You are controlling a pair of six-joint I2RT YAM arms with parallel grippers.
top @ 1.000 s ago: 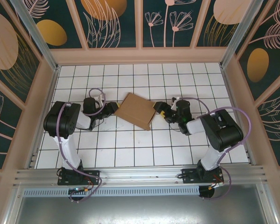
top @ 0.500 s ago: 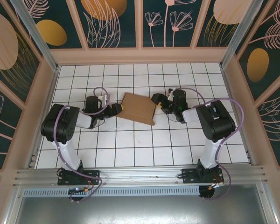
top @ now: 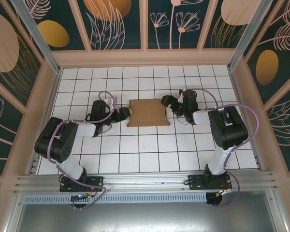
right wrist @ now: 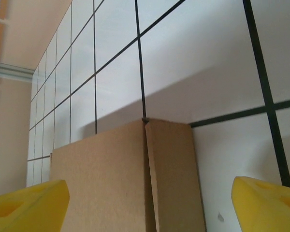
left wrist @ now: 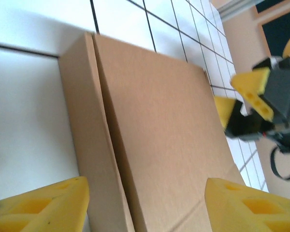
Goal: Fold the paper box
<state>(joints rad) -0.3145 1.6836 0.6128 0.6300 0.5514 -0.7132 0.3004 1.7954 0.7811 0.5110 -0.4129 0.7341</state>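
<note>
Seen from overhead, the paper box (top: 147, 112) lies flat as a brown rectangle in the middle of the white tiled worktop (top: 135, 159), its long edges roughly level with the frame. The left arm (top: 63, 140) reaches in from the lower left, and the left jaws sit at the box's left edge. The right arm (top: 227, 128) curls in from the lower right, and the right jaws sit by the box's upper right corner. At this size it is hard to say whether either pair touches the cardboard. In the left wrist view the paper box (left wrist: 154, 130) runs through the middle of the frame, with a narrow folded strip (left wrist: 82, 125) along its left side meeting the main panel at a seam. The left arm's yellow fingers (left wrist: 38, 205) stand in the two bottom corners, so the left jaws are spread wide with the box's near end between them. The right arm's yellow fingers (left wrist: 253, 89) show at the right edge, beside the box's far end. In the right wrist view the paper box (right wrist: 106, 183) rises from the bottom edge at lower centre, with a narrow strip (right wrist: 171, 179) on its right and tiled worktop (right wrist: 183, 58) above it. The yellow fingers (right wrist: 24, 205) sit in both bottom corners, so the right jaws are spread wide too.
</note>
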